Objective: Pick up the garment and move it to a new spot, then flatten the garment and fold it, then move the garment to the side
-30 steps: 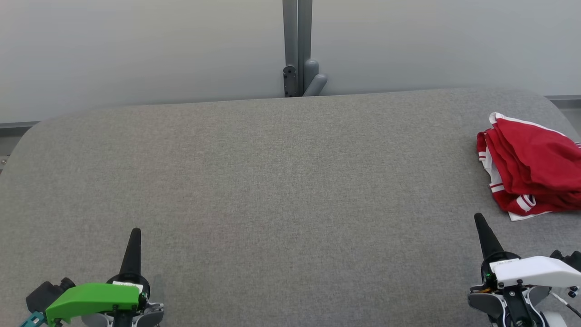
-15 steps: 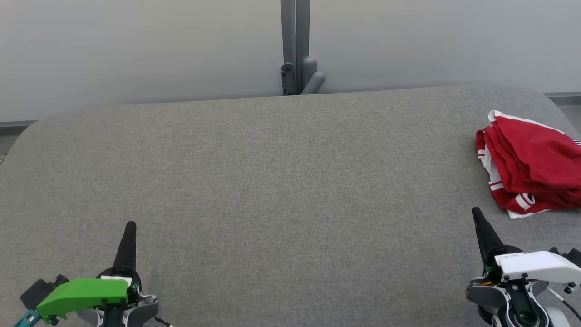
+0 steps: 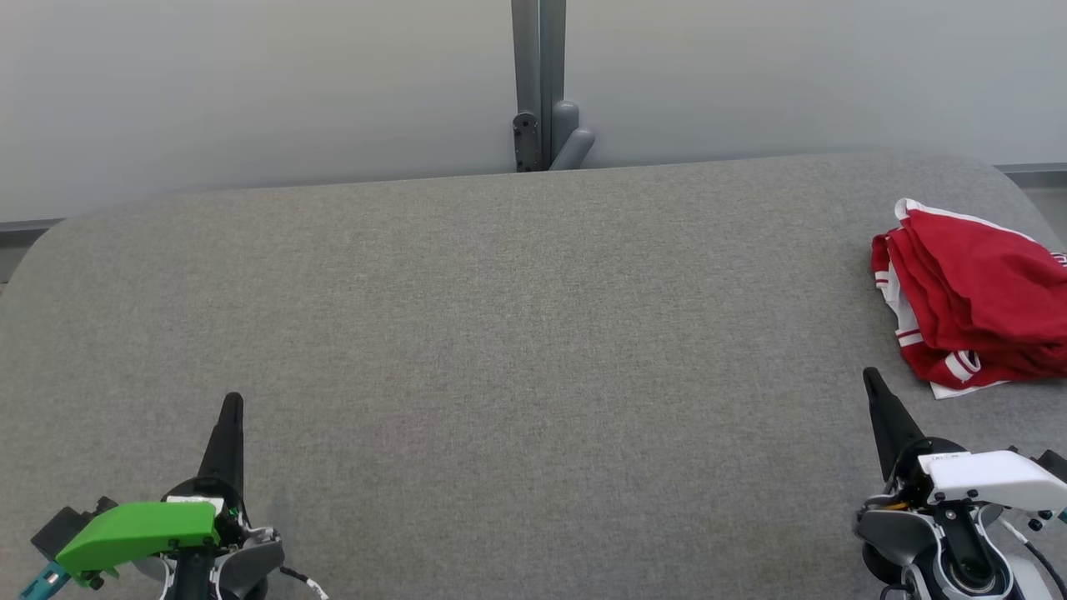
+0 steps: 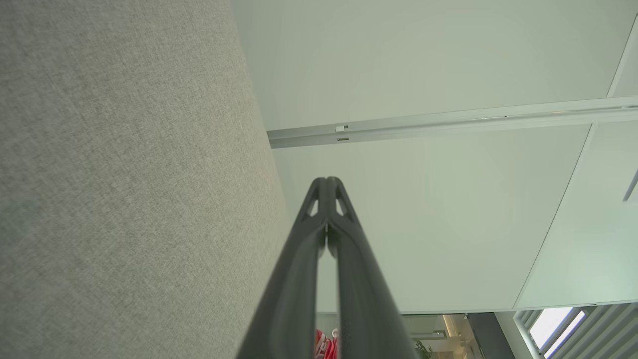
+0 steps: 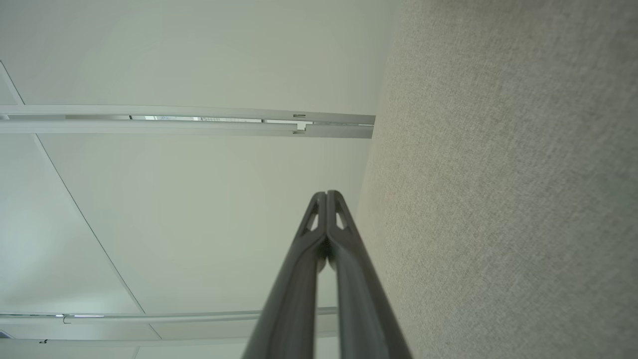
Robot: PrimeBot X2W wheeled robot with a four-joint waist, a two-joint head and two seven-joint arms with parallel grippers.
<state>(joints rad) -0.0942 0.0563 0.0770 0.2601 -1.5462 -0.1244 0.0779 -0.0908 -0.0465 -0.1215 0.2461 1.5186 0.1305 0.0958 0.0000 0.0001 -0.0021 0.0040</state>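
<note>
Loosely folded red garment with white trim [image 3: 975, 300] lies at the right edge of the grey fabric-covered table [image 3: 517, 317].
The head view places it just beyond the right gripper [image 3: 871, 377] and well apart from the left gripper [image 3: 231, 402] at near left. Each wrist view reveals its gripper's dark fingers [image 4: 299, 284] pressed together, empty, beside a pale wall [image 4: 423, 60].

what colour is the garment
Red with white stripes and trim, garment lying bunched at the table's right edge; the head view shows it best.

Grey felt table [image 3: 500, 317], pale wall [image 3: 250, 83]
</note>
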